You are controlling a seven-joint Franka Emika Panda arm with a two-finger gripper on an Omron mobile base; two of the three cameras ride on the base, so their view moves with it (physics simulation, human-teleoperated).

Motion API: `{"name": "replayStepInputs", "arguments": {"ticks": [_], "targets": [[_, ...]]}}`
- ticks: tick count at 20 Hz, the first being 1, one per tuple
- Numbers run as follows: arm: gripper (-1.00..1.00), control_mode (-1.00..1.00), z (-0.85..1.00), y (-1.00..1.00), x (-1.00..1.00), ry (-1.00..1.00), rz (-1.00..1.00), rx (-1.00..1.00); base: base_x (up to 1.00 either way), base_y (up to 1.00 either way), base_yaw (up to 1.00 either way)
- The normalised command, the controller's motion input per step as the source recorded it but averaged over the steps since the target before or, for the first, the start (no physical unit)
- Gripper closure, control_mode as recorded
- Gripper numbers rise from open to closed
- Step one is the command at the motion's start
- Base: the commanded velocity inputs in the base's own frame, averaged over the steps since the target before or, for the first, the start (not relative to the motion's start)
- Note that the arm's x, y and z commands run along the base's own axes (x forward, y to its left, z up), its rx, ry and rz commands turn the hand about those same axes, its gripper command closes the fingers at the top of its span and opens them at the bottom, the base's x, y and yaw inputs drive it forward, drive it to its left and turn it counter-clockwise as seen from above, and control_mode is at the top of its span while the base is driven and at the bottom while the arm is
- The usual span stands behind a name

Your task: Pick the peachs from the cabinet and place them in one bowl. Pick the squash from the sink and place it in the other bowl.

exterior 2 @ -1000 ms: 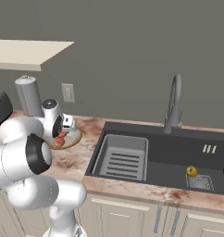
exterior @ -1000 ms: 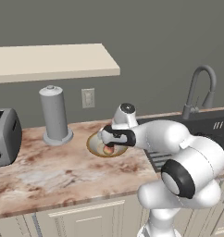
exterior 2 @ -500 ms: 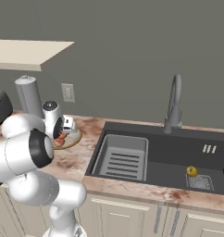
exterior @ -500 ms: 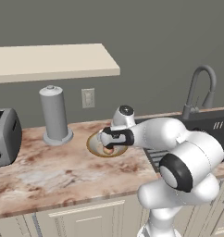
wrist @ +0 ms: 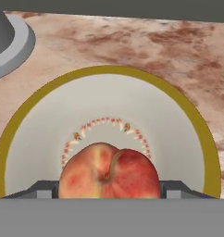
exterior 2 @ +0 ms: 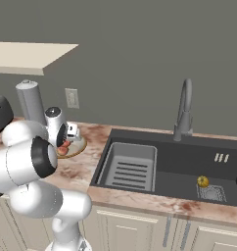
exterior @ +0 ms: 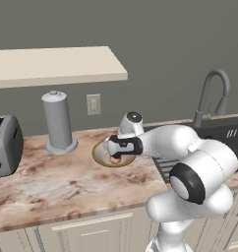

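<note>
Hand view, nearest first: peach (wrist: 109,171) sits between the two dark fingertips (wrist: 40,189), one at 9 o'clock of it and one at 3 o'clock, both tight against its sides; pincer narrow, closed on the peach. Fruit red-orange with yellow patches, crease and stem pit facing the camera. Beyond it the bowl (wrist: 192,120), cream inside, golden-brown rim, a ring of small red marks at its centre. Whether the peach touches the bowl floor or hangs just over it: cannot tell. Past the rim, brown marbled counter (wrist: 146,44); grey round base of the canister (wrist: 9,41) at 10 o'clock. Left base view: gripper (exterior: 116,158) over the bowl (exterior: 100,153), arm reaching in from 4 o'clock. Canister (exterior: 58,120) at 10 o'clock of the bowl, toaster (exterior: 4,145) far out at 9 o'clock, cabinet (exterior: 52,65) above. Right base view: sink (exterior 2: 169,166) at 3 o'clock of the bowl (exterior 2: 77,148), rack (exterior 2: 130,169) in its left half, small yellow squash (exterior 2: 202,181) on the basin floor, faucet (exterior 2: 185,110) behind
</note>
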Motion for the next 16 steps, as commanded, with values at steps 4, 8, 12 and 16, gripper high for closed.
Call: {"name": "replayStepInputs", "arguments": {"ticks": [4,8,12,16], "targets": [[1.0,-1.0,0.0,0.0,0.0,0.0,0.0,0.0,0.0,0.0,0.0],[1.0,-1.0,0.0,0.0,0.0,0.0,0.0,0.0,0.0,0.0,0.0],[-1.0,-1.0,0.0,0.0,0.0,0.0,0.0,0.0,0.0,0.0,0.0],[-1.0,-1.0,0.0,0.0,0.0,0.0,0.0,0.0,0.0,0.0,0.0]]}}
